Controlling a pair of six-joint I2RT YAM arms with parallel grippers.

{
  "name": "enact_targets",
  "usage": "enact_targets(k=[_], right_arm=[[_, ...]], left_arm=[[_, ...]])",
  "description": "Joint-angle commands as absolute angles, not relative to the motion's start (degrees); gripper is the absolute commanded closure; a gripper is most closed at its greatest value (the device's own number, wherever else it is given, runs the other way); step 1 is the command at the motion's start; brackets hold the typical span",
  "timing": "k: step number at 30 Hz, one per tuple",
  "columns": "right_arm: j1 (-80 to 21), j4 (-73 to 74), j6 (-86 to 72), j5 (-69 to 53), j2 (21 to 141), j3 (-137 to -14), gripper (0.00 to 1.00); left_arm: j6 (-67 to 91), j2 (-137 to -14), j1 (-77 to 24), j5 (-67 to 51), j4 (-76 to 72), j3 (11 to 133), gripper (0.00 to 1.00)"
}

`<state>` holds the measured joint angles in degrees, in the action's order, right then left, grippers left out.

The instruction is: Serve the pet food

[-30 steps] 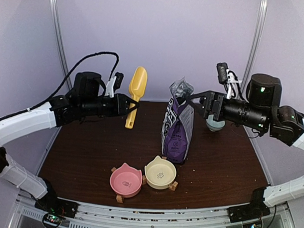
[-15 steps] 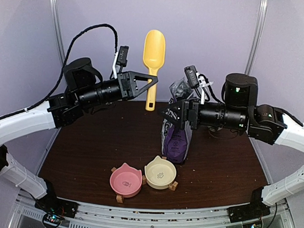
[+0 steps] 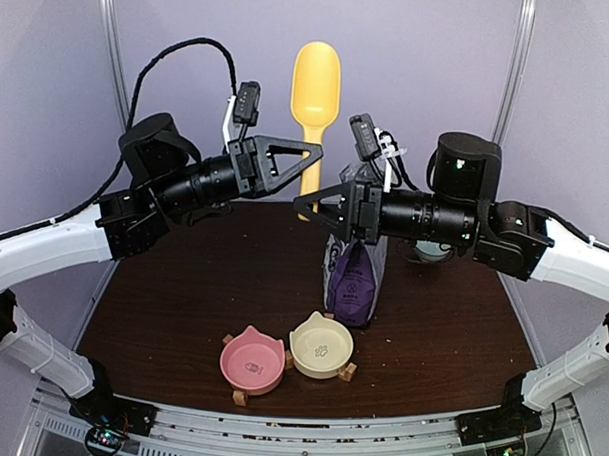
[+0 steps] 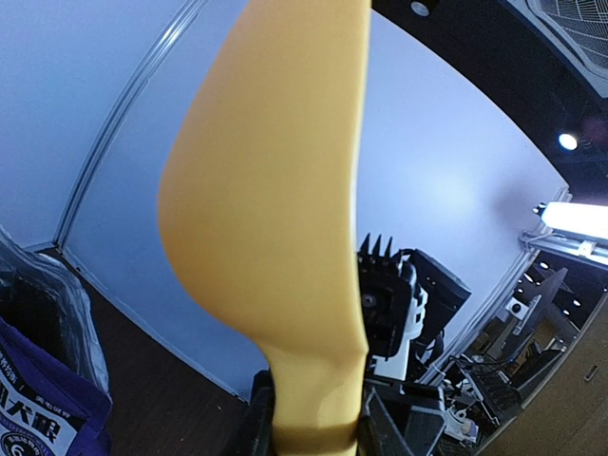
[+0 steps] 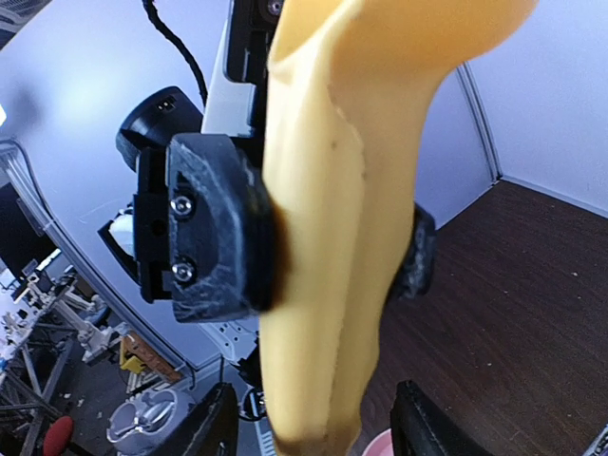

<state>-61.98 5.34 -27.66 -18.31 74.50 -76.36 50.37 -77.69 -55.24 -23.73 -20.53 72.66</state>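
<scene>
Yellow plastic scoop [image 3: 316,78] held upright in the air over the far half of the tabletop [image 3: 162,303], with both arms meeting at its handle.

The left gripper [image 3: 311,159] is clenched on the middle of the handle, bowl end up. The right gripper [image 3: 303,202] sits just below it, its fingers [image 5: 217,427] spread to either side of the handle's lower end, and the right wrist view shows a gap on each side. The purple puppy food bag [image 3: 356,270] stands upright near the middle of the tabletop, under the right gripper. Its top is open and the inside is dark, so no kibble can be seen in any view. A pink cat-ear bowl [image 3: 252,361] and a cream cat-ear bowl [image 3: 321,347] sit side by side on a wooden stand near the near edge.
</scene>
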Motion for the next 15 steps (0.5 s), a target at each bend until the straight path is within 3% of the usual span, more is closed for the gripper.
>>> enact_targets(k=[1, 6, 15], right_arm=[[-61.5, 0.1, -28.7, -24.2, 75.0, -78.6, 0.47], [-60.9, -1.8, -30.4, -25.2, 74.9, -78.1, 0.57], [-60.0, -7.1, -33.5, -29.1, 75.5, -76.6, 0.63]], left_arm=[[50.5, -76.7, -55.5, -25.0, -25.9, 72.4, 0.82], [51.1, -76.6, -55.6, -25.7, -28.3, 71.7, 0.83], [52.0, -76.1, -55.6, -27.4, -31.5, 71.1, 0.83]])
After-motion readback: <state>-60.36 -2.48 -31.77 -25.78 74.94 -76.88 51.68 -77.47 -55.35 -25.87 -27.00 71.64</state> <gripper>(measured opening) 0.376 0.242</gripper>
